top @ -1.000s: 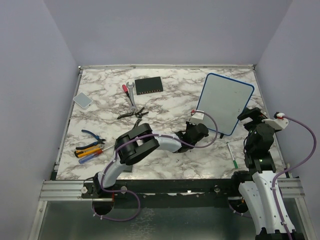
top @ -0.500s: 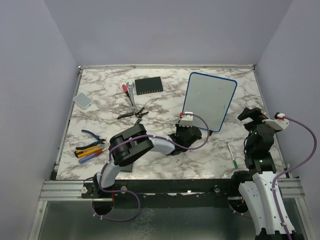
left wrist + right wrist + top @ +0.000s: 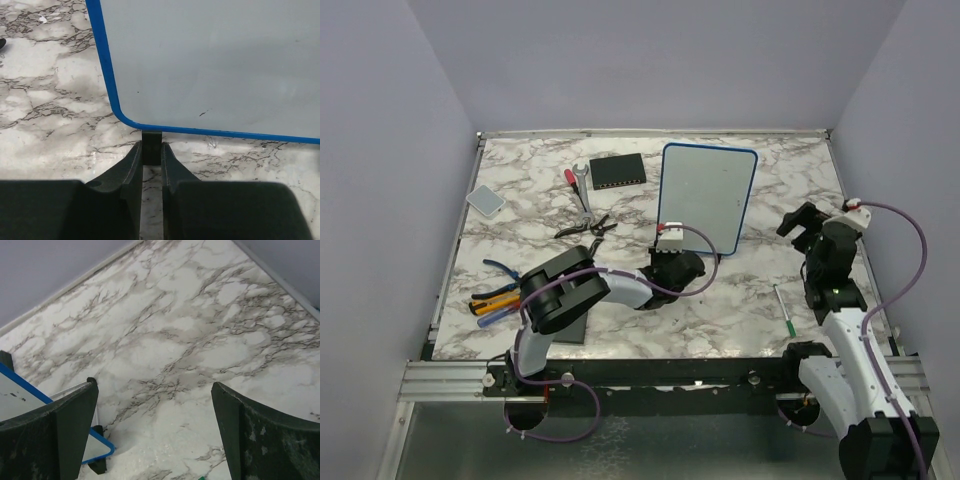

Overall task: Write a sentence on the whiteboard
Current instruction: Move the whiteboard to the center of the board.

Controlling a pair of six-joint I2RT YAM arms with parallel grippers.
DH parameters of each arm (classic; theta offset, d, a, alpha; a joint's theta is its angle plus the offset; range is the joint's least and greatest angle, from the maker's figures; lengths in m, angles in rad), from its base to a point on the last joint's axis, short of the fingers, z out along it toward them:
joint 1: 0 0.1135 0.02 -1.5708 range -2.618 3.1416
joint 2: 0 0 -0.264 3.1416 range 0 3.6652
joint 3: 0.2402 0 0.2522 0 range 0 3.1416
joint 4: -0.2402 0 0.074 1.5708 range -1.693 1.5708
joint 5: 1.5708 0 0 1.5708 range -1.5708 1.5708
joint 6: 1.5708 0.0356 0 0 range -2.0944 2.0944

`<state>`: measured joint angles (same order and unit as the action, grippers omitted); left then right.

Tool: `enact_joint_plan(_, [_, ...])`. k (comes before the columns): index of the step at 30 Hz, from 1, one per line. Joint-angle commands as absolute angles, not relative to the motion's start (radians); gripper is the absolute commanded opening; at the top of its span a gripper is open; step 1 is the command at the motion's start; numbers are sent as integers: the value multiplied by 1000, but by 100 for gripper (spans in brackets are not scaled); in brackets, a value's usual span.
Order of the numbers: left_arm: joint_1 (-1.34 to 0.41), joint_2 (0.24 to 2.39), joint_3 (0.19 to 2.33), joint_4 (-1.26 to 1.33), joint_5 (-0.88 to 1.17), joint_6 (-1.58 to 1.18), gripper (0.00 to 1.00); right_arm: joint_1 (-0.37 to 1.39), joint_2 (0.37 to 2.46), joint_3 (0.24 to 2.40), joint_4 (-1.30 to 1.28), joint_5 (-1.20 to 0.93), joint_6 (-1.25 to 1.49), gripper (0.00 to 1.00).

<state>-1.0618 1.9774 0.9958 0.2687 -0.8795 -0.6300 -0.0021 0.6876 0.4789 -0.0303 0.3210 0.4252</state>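
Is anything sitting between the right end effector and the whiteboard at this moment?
Nothing visible. Only marble table shows between the open right end effector and the right edge of the whiteboard. The left end effector is shut on a black foot under the board's near edge, outside that gap.

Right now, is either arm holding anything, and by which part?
The left gripper is shut on the whiteboard's small black foot, just under its blue frame. The right gripper is open and holds nothing.
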Motion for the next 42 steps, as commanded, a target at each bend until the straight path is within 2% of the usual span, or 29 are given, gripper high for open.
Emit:
enact_joint_plan(1, [-1055,1901,946,224,-881,-640,20,-6,824,551,-25,122,378,99])
enact_joint_plan(7, [-1057,1829,889,225,-818,-653,42,-6,921,560,-9,34,385,97])
enact_joint_plan(11, [-1057,1791,866,222,-777,-645,47,-6,959,559,-9,15,385,97])
enact_joint_plan(20, [-1033,1590,803,65,-711,-642,74,-6,947,504,155,-267,386,94])
enact_joint_plan(24, [-923,1461,753,62,-507,-591,79,-5,948,483,225,-434,362,95])
enact_joint_plan(27, [-816,1409,746,62,-318,-531,89,-3,976,486,255,-488,352,96])
enact_joint_plan(28, [-785,1397,749,62,-259,-517,91,-2,984,490,263,-499,346,99])
enact_joint_plan(34, [-638,1315,790,57,-9,-501,97,33,1034,509,283,-473,319,100])
enact_joint_plan(42, [-544,1297,789,49,87,-519,99,83,1113,524,323,-440,291,100])
